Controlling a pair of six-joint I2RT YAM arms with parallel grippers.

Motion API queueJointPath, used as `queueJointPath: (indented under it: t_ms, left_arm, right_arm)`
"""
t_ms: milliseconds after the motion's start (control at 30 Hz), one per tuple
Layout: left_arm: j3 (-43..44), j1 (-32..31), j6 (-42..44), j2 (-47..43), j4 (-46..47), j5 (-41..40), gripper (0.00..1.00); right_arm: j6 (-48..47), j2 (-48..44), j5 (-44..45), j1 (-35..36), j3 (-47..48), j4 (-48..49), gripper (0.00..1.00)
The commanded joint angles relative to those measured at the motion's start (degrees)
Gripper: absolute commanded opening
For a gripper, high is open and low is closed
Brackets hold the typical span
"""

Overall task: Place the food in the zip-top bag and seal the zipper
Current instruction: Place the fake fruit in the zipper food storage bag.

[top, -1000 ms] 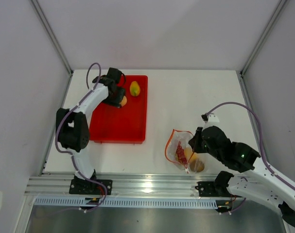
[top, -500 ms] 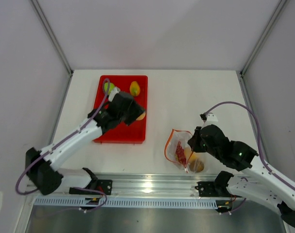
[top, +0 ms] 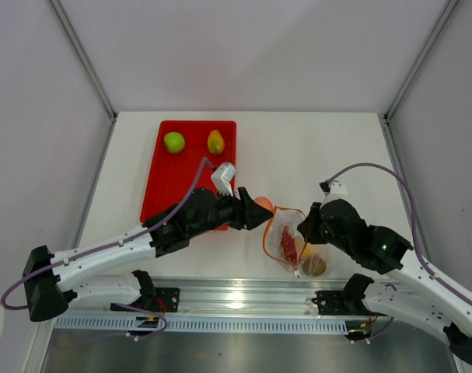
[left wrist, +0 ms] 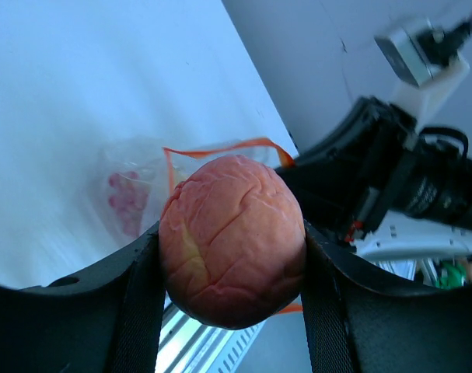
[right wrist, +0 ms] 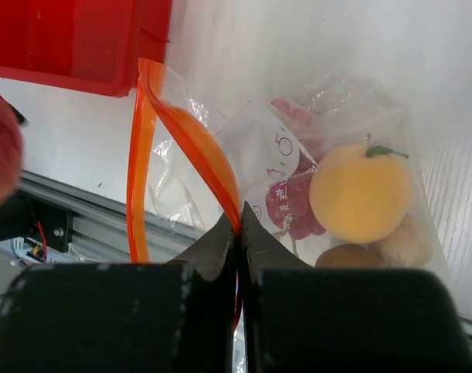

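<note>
White table [top: 313,148], grey wall panels on three sides, aluminium rail along the near edge.

Red tray [top: 181,186] at far left of the table. Two fruits on its far end, apart from each other: green apple [top: 174,142] on the left, yellow-green mango [top: 215,141] on the right.

Left arm reaches across the tray's near right corner. Left gripper [top: 251,216] holds the pink peach [top: 261,205]; in the left wrist view both fingers press on the sides of the fruit, jaws spread to its width. The peach is clear of the table, between tray and bag, right at the bag's mouth. Contact with the bag cannot be told.

Zip-top bag [top: 291,247] lies near the front edge, right of the tray. Its mouth faces left.

Right gripper [right wrist: 238,225] has its jaws pressed together on the zipper [right wrist: 197,144], pinching the orange-red strip so the mouth stands as an open loop.

Inside the bag, at the closed end: orange [right wrist: 361,193], dark red grape bunch [right wrist: 294,206], brown kiwi [right wrist: 348,256], pale bulb [right wrist: 407,241]. All are packed touching one another.
</note>
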Motion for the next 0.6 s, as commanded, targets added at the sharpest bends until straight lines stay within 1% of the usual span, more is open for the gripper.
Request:
queueJointPath:
  t_ms: [0, 100, 233, 333, 367, 400, 433, 467, 500, 533, 567]
  left_arm:
    - [-1.5, -2.3, 5.0, 2.4, 9.8, 6.9, 0.01]
    - [-1.2, -4.4, 7.2, 4.3, 11.7, 8.8, 0.03]
    - [-0.4, -6.2, 9.1, 6.7, 10.9, 9.2, 0.08]
    - [-0.3, -7.1, 9.4, 8.4, 10.4, 8.9, 0.2]
    - [-0.1, -7.2, 9.4, 8.7, 10.4, 8.7, 0.33]
    - [-0.1, -7.5, 9.3, 9.4, 10.1, 8.4, 0.42]
    - [0.2, -7.5, 9.2, 9.8, 9.9, 8.2, 0.63]
    - [0.7, -7.6, 9.3, 10.1, 9.7, 8.2, 0.78]
    - [1.0, -7.8, 9.6, 10.4, 9.5, 8.0, 0.83]
    - [1.3, -8.3, 10.1, 10.7, 9.3, 7.9, 0.92]
    - [1.5, -8.5, 10.5, 10.8, 9.5, 7.9, 0.94]
  right_arm:
    - [0.6, -0.8, -0.4, -0.3, 0.0, 1.1, 0.0]
    - [0.5, -1.8, -0.2, -0.3, 0.2, 0.2, 0.0]
    - [0.5, -3.0, 0.1, -0.3, 0.9, -1.0, 0.0]
    - [0.4, -3.7, 0.6, -0.3, 1.8, -1.8, 0.0]
    - [0.3, -3.7, 0.7, -0.3, 2.0, -1.9, 0.0]
    - [0.2, -3.7, 0.7, -0.3, 2.2, -2.2, 0.0]
    - [0.2, -4.0, 0.7, -0.3, 2.5, -2.3, 0.0]
    - [0.1, -4.0, 0.7, -0.3, 2.8, -2.4, 0.0]
    - [0.1, -4.1, 0.7, -0.3, 2.9, -2.6, 0.0]
    - [0.1, -4.3, 0.6, -0.3, 2.9, -2.6, 0.0]
    - [0.0, -4.3, 0.7, -0.3, 3.0, -2.6, 0.0]
